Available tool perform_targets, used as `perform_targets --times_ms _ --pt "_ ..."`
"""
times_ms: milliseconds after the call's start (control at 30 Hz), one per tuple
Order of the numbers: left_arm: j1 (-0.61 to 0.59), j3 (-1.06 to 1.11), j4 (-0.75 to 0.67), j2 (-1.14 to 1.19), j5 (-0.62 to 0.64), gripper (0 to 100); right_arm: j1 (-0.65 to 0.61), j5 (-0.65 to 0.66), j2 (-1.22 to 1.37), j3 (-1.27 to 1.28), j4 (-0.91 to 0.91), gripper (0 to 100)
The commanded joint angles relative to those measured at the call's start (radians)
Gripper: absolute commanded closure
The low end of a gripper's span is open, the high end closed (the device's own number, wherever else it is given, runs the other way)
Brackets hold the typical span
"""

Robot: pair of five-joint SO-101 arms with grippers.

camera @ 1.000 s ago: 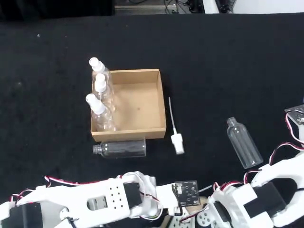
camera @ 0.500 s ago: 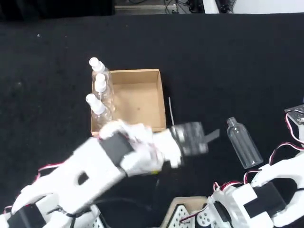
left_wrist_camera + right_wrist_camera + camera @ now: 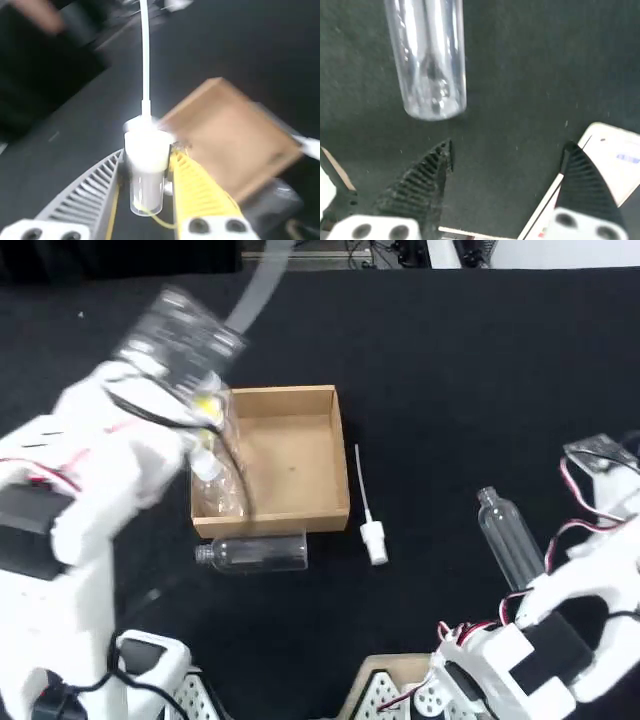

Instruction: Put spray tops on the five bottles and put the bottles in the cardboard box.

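My left gripper (image 3: 147, 162) is shut on a white spray top (image 3: 146, 147), its long tube (image 3: 255, 285) pointing up and away. The left arm (image 3: 110, 470) hangs high over the left side of the cardboard box (image 3: 285, 455) and hides part of the capped bottles there; one capped bottle (image 3: 218, 488) shows. A clear uncapped bottle (image 3: 255, 552) lies in front of the box. A loose spray top (image 3: 373, 540) lies to the box's right. Another uncapped bottle (image 3: 512, 540) (image 3: 427, 55) lies farther right, its base just beyond my open right gripper (image 3: 509, 147).
The black table (image 3: 450, 370) spreads wide behind and to the right of the box. A white block (image 3: 612, 165) lies close beside one finger of the right gripper. The right arm (image 3: 590, 580) stands at the front right corner.
The left arm has swung from the table's front edge, across the box front, up to the box's left rear, carrying the spray top. The right arm has shifted sideways a little.
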Motion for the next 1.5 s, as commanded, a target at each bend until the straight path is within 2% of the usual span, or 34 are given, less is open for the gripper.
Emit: perform_targets --times_ms 0,100,267,533,733,1033,1267,1467 --pt "-0.326 -0.056 -0.023 -0.002 -0.011 94 -0.124 -0.094 -0.036 -0.051 0.014 69.0" --pt "-0.496 -0.025 0.002 0.002 -0.011 94 -0.180 -0.157 -0.076 -0.050 0.014 69.0" --pt "-0.697 0.185 0.041 0.015 -0.014 94 -0.275 -0.212 -0.105 0.021 0.011 69.1" --pt "-0.889 0.682 -0.198 0.069 -0.015 94 -0.367 -0.258 -0.104 0.145 -0.137 69.1" --pt "-0.908 0.849 -0.342 0.071 -0.015 94 -0.404 -0.264 -0.104 0.208 -0.226 68.9" --pt "-0.895 0.871 -0.339 0.072 -0.014 94 -0.451 -0.367 -0.104 0.390 -0.431 69.1" --pt "-0.898 0.871 -0.338 0.072 -0.015 94 -0.391 -0.367 -0.097 0.415 -0.443 69.1" --pt "-0.892 0.871 -0.338 0.072 -0.015 94 -0.382 -0.364 0.035 0.409 -0.503 71.2"
